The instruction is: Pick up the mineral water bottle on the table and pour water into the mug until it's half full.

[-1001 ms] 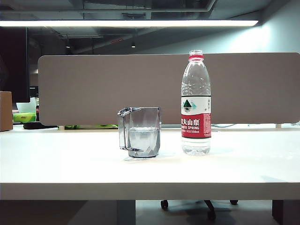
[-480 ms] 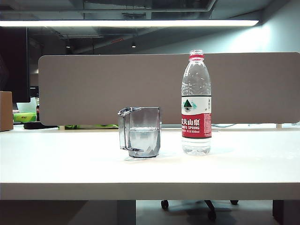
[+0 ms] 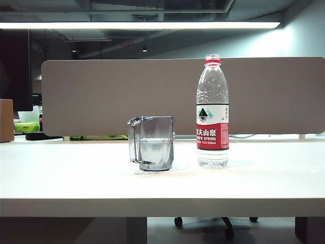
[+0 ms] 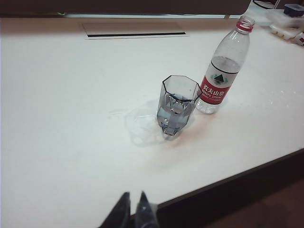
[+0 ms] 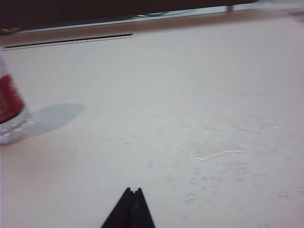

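Note:
The mineral water bottle [image 3: 212, 112] stands upright and uncapped on the white table [image 3: 162, 188], just right of the mug [image 3: 152, 143]. The smoky-grey mug holds water [image 3: 155, 147] to around half its height. Neither gripper shows in the exterior view. In the left wrist view my left gripper [image 4: 133, 195] hovers near the table's front edge, shut and empty, well short of the mug [image 4: 176, 104] and the bottle [image 4: 223, 71]. My right gripper [image 5: 132, 190] is shut with nothing in it, above bare table, and the bottle's base [image 5: 10, 111] is far off to one side.
Spilled drops and a thin puddle [image 5: 218, 154] wet the table under the right gripper, and a wet patch [image 4: 137, 124] lies beside the mug. A grey partition [image 3: 122, 96] closes the table's back. A cardboard box [image 3: 6, 120] sits at the far left. A cable slot [image 4: 135, 34] runs along the back.

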Robot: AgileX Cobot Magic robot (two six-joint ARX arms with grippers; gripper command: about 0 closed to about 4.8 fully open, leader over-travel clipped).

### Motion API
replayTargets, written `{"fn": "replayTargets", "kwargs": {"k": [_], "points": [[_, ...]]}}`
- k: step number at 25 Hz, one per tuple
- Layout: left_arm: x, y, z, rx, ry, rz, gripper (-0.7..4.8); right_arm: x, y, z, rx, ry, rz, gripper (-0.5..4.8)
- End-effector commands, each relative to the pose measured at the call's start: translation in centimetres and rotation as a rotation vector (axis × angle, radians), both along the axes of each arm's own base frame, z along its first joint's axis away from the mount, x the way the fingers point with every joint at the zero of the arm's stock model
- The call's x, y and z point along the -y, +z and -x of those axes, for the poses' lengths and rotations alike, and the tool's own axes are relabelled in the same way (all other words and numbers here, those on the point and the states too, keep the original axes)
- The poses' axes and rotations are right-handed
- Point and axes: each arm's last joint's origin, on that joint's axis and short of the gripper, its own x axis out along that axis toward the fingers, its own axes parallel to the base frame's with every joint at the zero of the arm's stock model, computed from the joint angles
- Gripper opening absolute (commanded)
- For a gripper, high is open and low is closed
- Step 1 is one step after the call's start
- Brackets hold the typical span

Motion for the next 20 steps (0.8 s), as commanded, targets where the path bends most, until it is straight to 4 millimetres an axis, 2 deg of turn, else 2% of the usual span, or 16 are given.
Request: {"fn": "replayTargets", "kwargs": {"k": [1,8,13,20], "points": [[0.0,0.2,0.1,0.014,-0.003,0.001,0.22,0.5,0.0,0.0,0.010,-0.048,0.000,-0.01],[0.0,0.2,0.1,0.015,-0.003,0.001,0.22,-0.1,0.3,-0.1,0.040,0.107,-0.017,-0.01],[0.0,0.2,0.1,0.015,-0.003,0.001,0.22,-0.7,0.3,-0.1,0.038,0.203,0.047,-0.01],[0.0,0.2,0.1,0.015,-0.003,0.001,0.22,-0.5,0.0,0.0,0.003,0.139,0.056,-0.01]]}}
